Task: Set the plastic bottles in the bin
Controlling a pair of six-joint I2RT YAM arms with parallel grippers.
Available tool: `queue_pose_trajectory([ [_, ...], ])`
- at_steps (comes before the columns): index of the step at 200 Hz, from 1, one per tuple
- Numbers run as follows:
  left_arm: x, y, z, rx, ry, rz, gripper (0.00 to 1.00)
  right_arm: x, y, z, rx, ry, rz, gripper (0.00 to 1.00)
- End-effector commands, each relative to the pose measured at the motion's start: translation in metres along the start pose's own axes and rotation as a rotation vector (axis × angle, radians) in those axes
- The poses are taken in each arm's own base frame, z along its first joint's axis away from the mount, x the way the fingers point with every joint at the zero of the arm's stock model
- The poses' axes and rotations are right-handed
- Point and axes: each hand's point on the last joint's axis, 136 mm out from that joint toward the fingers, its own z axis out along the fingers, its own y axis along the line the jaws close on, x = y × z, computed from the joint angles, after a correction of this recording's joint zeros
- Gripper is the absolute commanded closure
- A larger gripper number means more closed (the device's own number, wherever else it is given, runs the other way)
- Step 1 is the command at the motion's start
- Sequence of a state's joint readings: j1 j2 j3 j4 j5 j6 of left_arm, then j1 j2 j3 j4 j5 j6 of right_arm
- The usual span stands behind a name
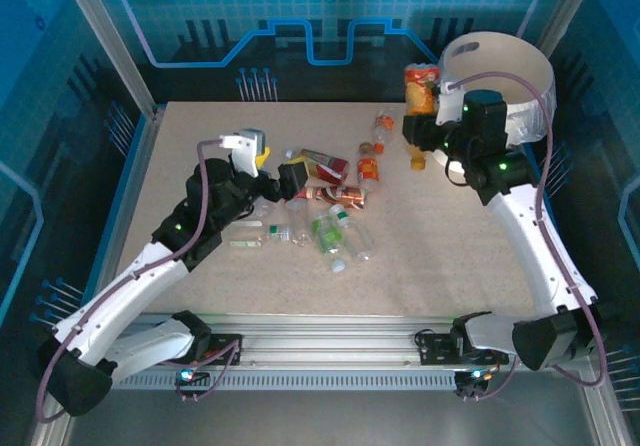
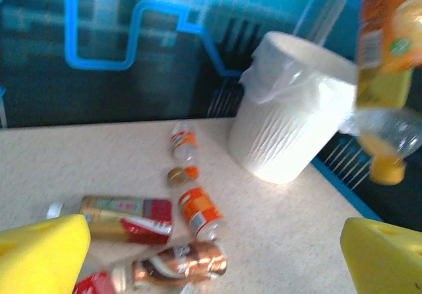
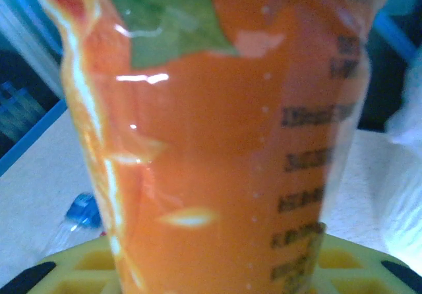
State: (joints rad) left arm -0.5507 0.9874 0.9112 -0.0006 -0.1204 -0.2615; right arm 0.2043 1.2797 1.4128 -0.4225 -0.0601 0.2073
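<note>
My right end effector (image 1: 422, 123) is clamped around a clear plastic bottle with an orange label (image 1: 421, 84), which it holds up off the speckled beige table (image 1: 200, 126). In the right wrist view that bottle (image 3: 217, 129) stands right against the lens, with a yellow finger pad (image 3: 79, 271) under it. From the left wrist camera I see the same bottle (image 2: 386, 57) hanging cap down, to the right of the large round white bin with a translucent bag liner (image 2: 290, 116). From above, the bottle sits just beside the left rim of the bin (image 1: 500, 66), not over its mouth as far as I can judge. My left end effector (image 1: 280, 169) is spread wide with nothing between its yellow pads (image 2: 39, 254). It sits high over the left end of the heap of plastic bottles (image 1: 330, 211) lying mid-table, well apart from the bin. Just ahead of the pads lie a copper-wrapped bottle (image 2: 181, 264), a flat red and gold bottle (image 2: 125, 216) and a small orange-labelled bottle (image 2: 200, 211). Another bottle with an orange and white label (image 2: 183, 142) lies farther on, nearer the bin. A blue-capped bottle (image 3: 82, 211) lies on the table to the left of the one I hold.
</note>
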Motion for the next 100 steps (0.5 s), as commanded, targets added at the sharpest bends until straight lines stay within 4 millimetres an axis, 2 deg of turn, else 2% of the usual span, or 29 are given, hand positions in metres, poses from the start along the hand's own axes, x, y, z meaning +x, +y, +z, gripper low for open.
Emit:
queue_pose_trajectory([
  [1, 0.011, 0.025, -0.01, -0.114, -0.002, -0.043, 0.01, -0.062, -0.035, -0.005, 0.148, -0.208, 0.045, 0.6],
  [27, 0.023, 0.041, -0.018, -0.182, 0.006, -0.065, 0.01, -0.105, -0.071, -0.006, 0.268, -0.348, 0.086, 0.6],
  [56, 0.024, 0.05, -0.029, -0.219, -0.023, -0.075, 0.01, -0.148, -0.107, -0.006, 0.378, -0.494, 0.134, 0.6],
  [75, 0.027, 0.057, -0.034, -0.24, -0.036, -0.085, 0.01, -0.155, -0.137, 0.004, 0.507, -0.555, 0.167, 0.58],
  [100, 0.033, 0.066, -0.038, -0.27, -0.038, -0.107, 0.01, -0.152, -0.159, 0.023, 0.602, -0.608, 0.198, 0.56],
])
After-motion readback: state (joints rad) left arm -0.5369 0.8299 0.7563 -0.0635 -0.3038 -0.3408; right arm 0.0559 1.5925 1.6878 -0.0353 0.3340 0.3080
